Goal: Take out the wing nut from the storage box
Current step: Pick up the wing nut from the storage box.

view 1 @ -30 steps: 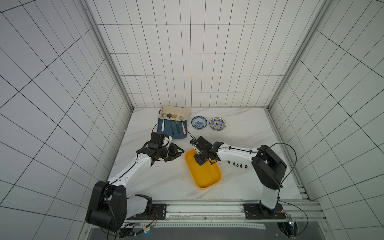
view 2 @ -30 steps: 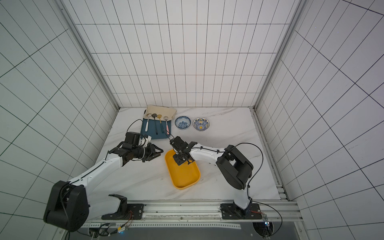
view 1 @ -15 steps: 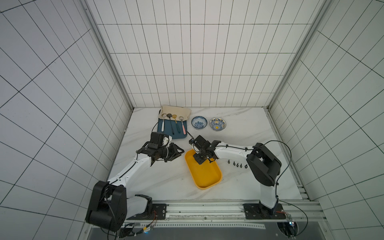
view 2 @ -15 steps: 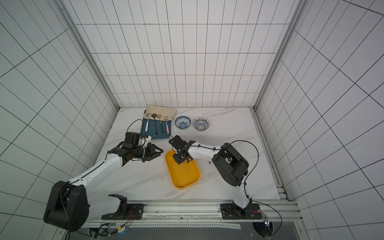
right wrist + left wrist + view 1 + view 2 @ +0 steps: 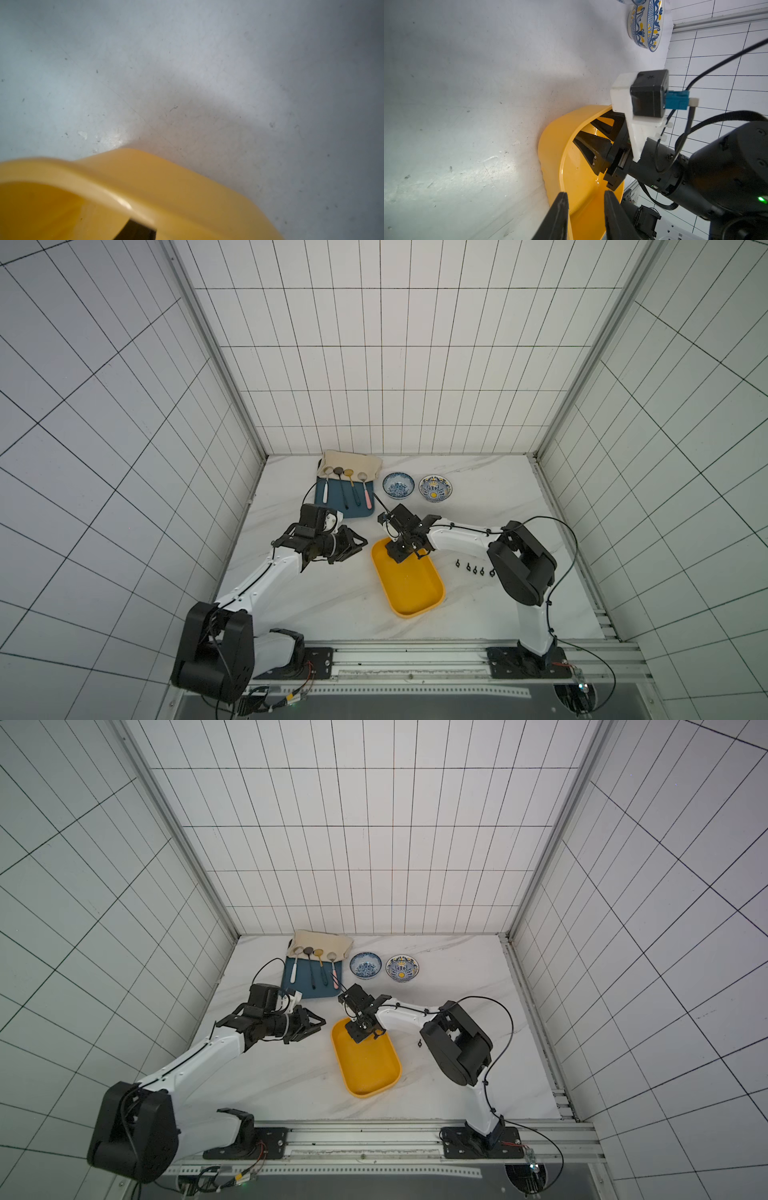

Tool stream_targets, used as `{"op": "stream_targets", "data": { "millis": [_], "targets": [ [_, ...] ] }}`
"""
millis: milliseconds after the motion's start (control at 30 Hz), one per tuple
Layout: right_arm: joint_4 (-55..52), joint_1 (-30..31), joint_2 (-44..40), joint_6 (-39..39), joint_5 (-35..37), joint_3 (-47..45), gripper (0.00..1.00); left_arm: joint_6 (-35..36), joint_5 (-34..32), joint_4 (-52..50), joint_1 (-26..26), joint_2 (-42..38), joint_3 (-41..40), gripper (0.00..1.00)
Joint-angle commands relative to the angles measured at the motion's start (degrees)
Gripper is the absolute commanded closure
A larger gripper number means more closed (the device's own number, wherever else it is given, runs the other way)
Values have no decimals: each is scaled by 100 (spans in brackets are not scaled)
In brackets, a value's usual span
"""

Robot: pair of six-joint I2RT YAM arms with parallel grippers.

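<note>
Storage box point(image 5: 409, 589) lies on the bench point(image 5: 332, 605) between both arms; any wing nut inside is indiscernible. Only the left wrist view shows the right hand point(image 5: 583, 131) spread inside it. The left hand point(image 5: 584, 195) is spread nearby.

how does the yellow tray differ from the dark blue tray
The yellow tray has a raised rim; the dark blue tray looks flat. The right hand reaches into the yellow tray; the dark blue tray carries four spoons. The yellow tray lies nearer the front; the dark blue tray lies further back, against a beige cloth. Both are rounded rectangles.
</note>
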Motion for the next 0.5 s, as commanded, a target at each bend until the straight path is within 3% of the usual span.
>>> {"op": "stream_targets", "data": {
  "millis": [0, 133, 467],
  "targets": [
    [-107, -8, 150, -99, -114, 235, 58, 124, 34, 87, 25, 1, -57, 68],
    [-234, -8, 131, -75, -125, 262, 68, 119, 49, 109, 30, 34, -58, 69],
    [-411, 60, -123, -12, -290, 81, 73, 124, 50, 131, 26, 69, -83, 70]
  ]
}}
